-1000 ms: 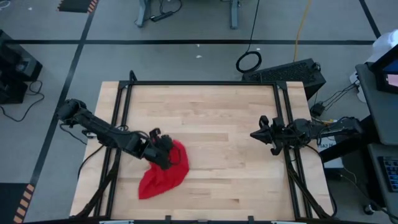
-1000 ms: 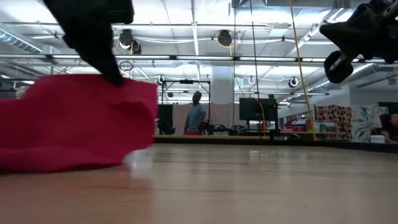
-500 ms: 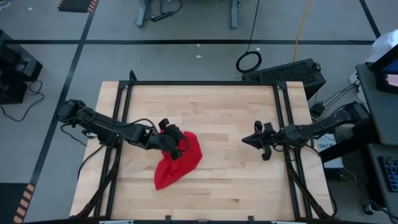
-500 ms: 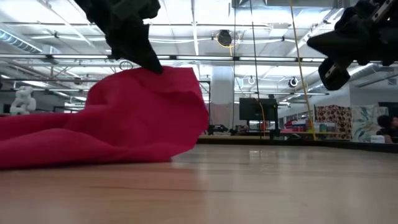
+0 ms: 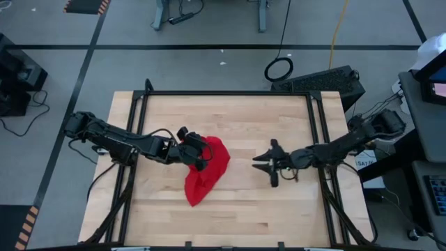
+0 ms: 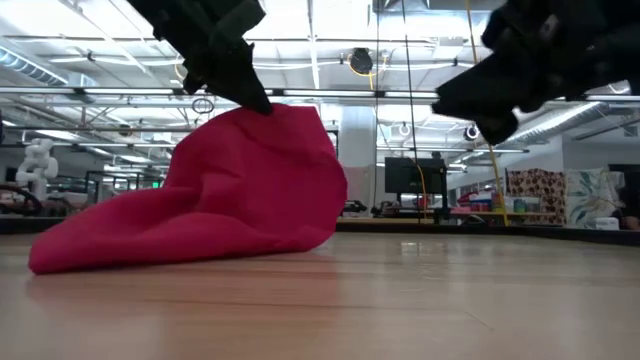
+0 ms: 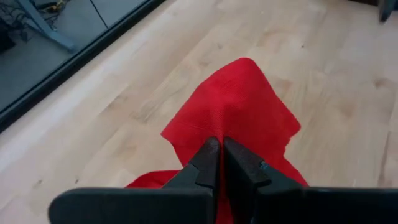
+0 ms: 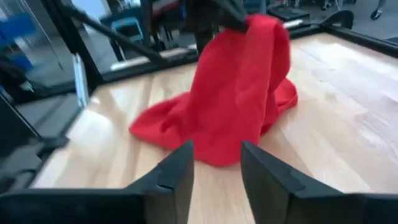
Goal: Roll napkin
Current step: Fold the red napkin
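Since a second ago the left claw (image 5: 202,155) has dragged the napkin (image 5: 206,171) away from the near left part of the tabletop (image 5: 244,118) toward its middle, and the right claw (image 5: 268,162) has come in from the right edge and now hangs above the wood just right of centre, its fingers parted where they were shut before.

The napkin is a bright red, thin cloth, bunched and creased rather than flat. One end is lifted into a peak, and the rest drapes down from there and trails on the wood. In the high view it is a narrow, tapering shape: the wide, raised end lies toward the far side near the middle, and the pointed tail runs toward the near edge and slightly to the left. Its long axis therefore goes far to near across the tabletop, a little slanted.

The left claw is closed tight on the raised end of the cloth; in the left wrist view its fingers (image 7: 210,163) meet with red fabric pinched between them. The right claw holds nothing and stays apart from the napkin, with bare wood between them.
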